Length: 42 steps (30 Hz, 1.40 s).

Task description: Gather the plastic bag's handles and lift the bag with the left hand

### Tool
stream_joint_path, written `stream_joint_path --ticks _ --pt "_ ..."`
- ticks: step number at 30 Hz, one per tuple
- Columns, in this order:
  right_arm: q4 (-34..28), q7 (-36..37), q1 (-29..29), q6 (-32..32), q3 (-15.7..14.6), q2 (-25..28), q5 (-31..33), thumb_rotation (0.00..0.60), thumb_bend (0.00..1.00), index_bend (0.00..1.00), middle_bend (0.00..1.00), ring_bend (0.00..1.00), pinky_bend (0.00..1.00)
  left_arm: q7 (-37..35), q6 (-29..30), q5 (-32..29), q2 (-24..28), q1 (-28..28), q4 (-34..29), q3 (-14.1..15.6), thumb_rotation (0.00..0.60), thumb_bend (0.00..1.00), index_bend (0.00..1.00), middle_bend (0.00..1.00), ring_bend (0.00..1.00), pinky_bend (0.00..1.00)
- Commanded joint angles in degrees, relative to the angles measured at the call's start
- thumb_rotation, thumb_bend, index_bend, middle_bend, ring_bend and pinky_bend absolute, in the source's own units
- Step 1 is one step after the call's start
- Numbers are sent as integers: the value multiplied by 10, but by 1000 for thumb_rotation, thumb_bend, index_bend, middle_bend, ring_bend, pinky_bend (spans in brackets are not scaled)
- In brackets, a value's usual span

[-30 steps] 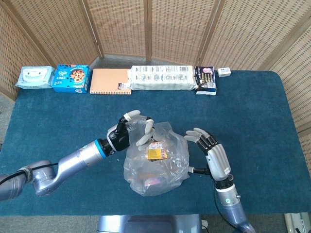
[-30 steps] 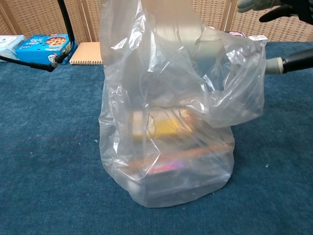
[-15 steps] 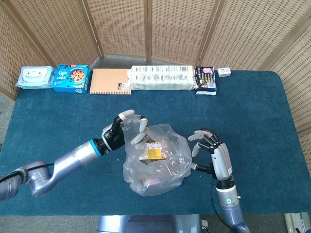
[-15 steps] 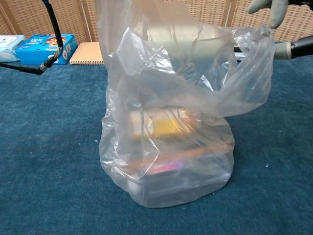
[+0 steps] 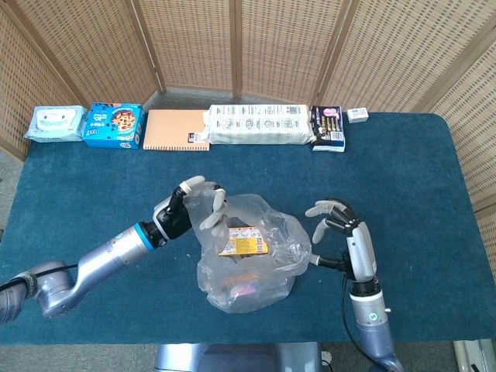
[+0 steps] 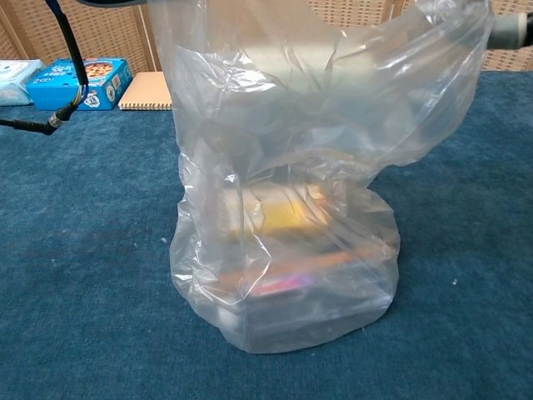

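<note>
The left hand (image 5: 194,203) sits at the upper left edge of the plastic bag (image 5: 252,260), fingers curled into the gathered film there — it looks to be gripping the bag's top. The right hand (image 5: 345,232) stands upright just beside the bag's right side, fingers spread and bent, its thumb pulling the bag's right rim up and outward.

The bag is clear, crinkled and glossy, standing on the blue cloth-covered table (image 5: 418,178) near the front edge; a yellow packet (image 5: 242,242) and flat boxes show through it. Along the far edge lie a wipes pack (image 5: 54,124), a blue cookie box (image 5: 114,125), an orange notebook (image 5: 176,129), a long white package (image 5: 260,124), a dark packet (image 5: 327,128) and a small white box (image 5: 357,115).

The chest view is filled by the bag (image 6: 291,192) — the right hand's thumb shows at the upper right.
</note>
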Motion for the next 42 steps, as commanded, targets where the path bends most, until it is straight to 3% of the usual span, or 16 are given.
stream_joint_path --ticks 1,14,22,32,42 --pt "-24 10 1 -12 3 12 13 600 153 653 417 312 205 9 3 0 2 4 -2 0 0 466 611 750 820 644" --pt "-99 36 8 -45 25 36 56 600 121 575 401 297 205 69 10 0 19 20 -17 1 0 462 611 750 739 578" --pt "-126 27 12 -48 50 58 69 600 119 521 374 266 191 131 1 -7 21 20 -30 -3 0 459 611 696 675 526" --pt "-171 30 16 -62 79 91 102 600 105 478 343 227 171 188 -15 -20 5 13 -34 -13 0 455 611 666 646 495" --pt "-205 18 24 -84 88 109 133 600 104 436 312 196 161 256 -32 -49 -22 7 -37 -28 0 448 611 661 629 472"
